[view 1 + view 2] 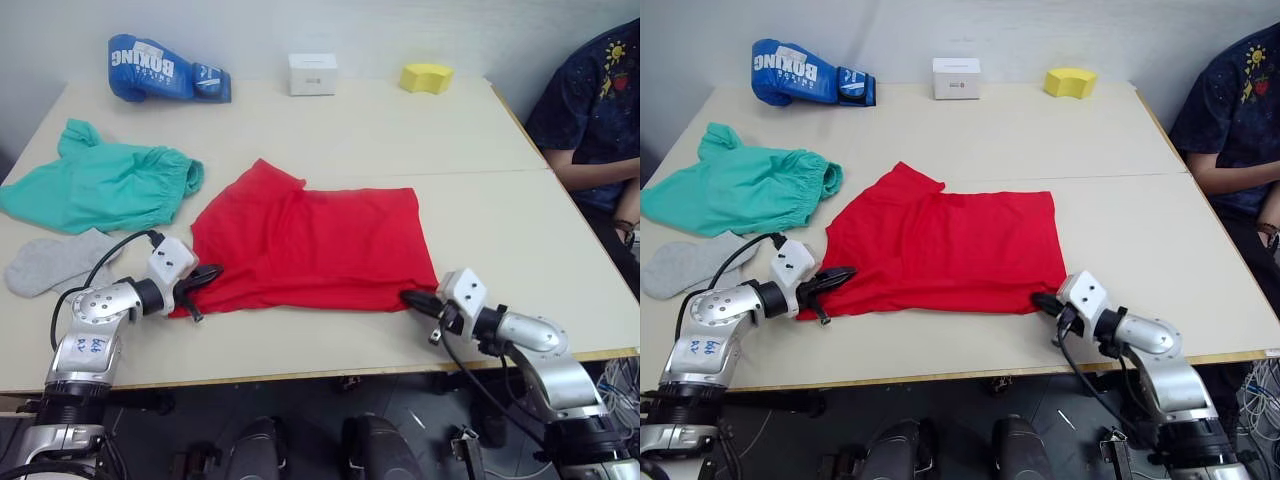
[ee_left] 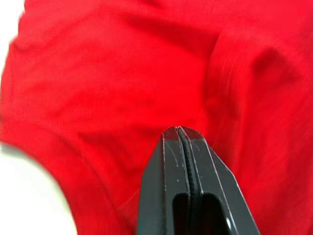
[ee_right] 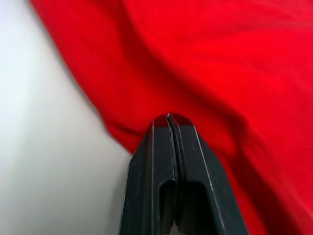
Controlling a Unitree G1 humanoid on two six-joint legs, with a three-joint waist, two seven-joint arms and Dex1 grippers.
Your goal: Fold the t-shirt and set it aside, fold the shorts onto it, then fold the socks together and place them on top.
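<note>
Three garments: none is stacked yet.
t-shirt (image 1: 310,245): spread mid-desk, seemingly folded once; further folds judged outstanding.
shorts (image 1: 100,185): lying unfolded, far left.
socks (image 1: 55,262): loose, near left, untouched.
left gripper (image 1: 200,280): jaws pressed together at the shirt's near-left corner.
right gripper (image 1: 418,299): jaws closed at the near-right corner.

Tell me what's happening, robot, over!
Left gripper and right gripper shut at the t-shirt's near corners. Shorts and socks wait on the table's left. Nothing in the way.
</note>
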